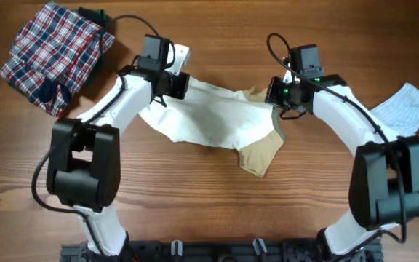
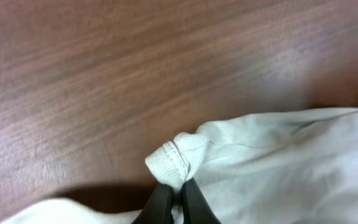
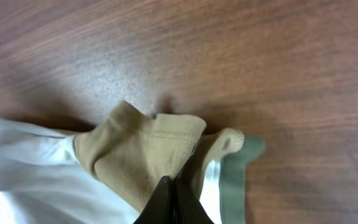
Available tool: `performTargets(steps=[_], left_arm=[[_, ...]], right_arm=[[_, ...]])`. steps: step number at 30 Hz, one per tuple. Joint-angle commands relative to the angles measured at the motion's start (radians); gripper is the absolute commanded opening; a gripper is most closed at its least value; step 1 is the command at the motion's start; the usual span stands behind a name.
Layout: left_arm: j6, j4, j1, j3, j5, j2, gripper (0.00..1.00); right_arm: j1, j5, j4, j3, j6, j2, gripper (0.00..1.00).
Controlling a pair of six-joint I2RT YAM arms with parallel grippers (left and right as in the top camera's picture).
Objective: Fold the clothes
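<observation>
- Two grips are on the top (image 1: 209,120): my left end effector (image 2: 171,194) is clenched on a cream hem corner (image 2: 169,163), and my right end effector (image 3: 169,186) on the tan sleeve (image 3: 142,155), just beside the olive edge (image 3: 235,180).
- The top lies in the middle of the desk (image 1: 209,211), strung between both arms, with another tan part (image 1: 259,154) trailing toward the near side.
- To do this well, I judge I should lift both corners level, draw them apart until the sag goes, then carry them together so the fold line lands straight.
- Both pinches look thin, so a jerk could slip the cloth.
- No container shows. A striped garment (image 1: 409,105) and a plaid one (image 1: 53,51) lie loose at the desk's far corners.
</observation>
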Motion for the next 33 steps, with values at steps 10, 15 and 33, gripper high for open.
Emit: performTargets(steps=[10,15,33], left_arm=[[0.004,-0.117,0.007,-0.006,-0.003,-0.039,0.04],[0.004,-0.133,0.007,-0.006,-0.003,-0.039,0.04],[0.004,-0.235,0.007,-0.006,-0.003,-0.095,0.04]], right_arm=[[0.001,0.017,-0.115,0.01,0.048,-0.052,0.04],[0.002,0.017,-0.211,0.01,0.048,-0.058,0.04],[0.002,-0.017,-0.343,0.01,0.108,-0.058,0.04]])
